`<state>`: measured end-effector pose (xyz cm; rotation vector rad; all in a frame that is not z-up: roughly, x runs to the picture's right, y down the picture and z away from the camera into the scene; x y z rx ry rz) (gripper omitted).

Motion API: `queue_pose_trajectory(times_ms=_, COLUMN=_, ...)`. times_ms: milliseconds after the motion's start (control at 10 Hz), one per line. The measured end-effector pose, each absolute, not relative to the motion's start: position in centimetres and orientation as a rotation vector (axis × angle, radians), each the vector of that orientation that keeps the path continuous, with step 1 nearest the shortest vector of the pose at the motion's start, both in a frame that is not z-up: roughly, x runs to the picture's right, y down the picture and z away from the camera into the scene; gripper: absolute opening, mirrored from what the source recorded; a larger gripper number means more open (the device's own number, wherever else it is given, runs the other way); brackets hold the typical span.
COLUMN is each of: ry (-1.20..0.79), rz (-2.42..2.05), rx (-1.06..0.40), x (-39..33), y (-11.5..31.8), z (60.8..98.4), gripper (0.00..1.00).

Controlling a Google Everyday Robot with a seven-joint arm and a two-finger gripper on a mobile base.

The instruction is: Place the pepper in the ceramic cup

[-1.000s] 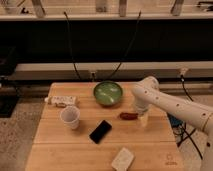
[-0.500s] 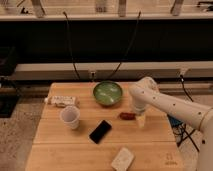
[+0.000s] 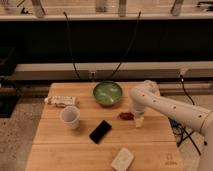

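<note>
The pepper [image 3: 125, 116] is a small reddish-brown piece lying on the wooden table [image 3: 75, 145], just below and right of the green bowl. The ceramic cup [image 3: 70, 117] is plain white and stands upright at the table's left middle, well apart from the pepper. My gripper [image 3: 138, 120] hangs from the white arm that reaches in from the right. It sits just to the right of the pepper, low over the table.
A wide green bowl [image 3: 107, 93] stands at the back middle. A black phone [image 3: 100, 131] lies between the cup and the pepper. A white packaged bar [image 3: 60, 101] lies at the back left, and a pale flat block [image 3: 122, 159] near the front edge.
The arm has swung left and the gripper has come down closer to the pepper. The pepper, cup and other things have not moved.
</note>
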<state>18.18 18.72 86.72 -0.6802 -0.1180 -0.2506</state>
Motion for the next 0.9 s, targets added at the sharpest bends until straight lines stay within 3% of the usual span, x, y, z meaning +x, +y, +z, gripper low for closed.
queue_pose_trajectory(times_ms=300, ry=-0.128, rz=-0.247, rx=-0.667, x=18.2, y=18.5, z=86.4, gripper=0.14)
queue_pose_trajectory(times_ms=500, ry=-0.132, rz=-0.252, rx=-0.664, x=18.0, y=18.3, z=86.4, gripper=0.00)
queue_pose_trajectory(times_ms=900, ry=-0.122, rz=-0.275, rx=-0.644, x=17.8, y=16.7, z=85.4, gripper=0.00)
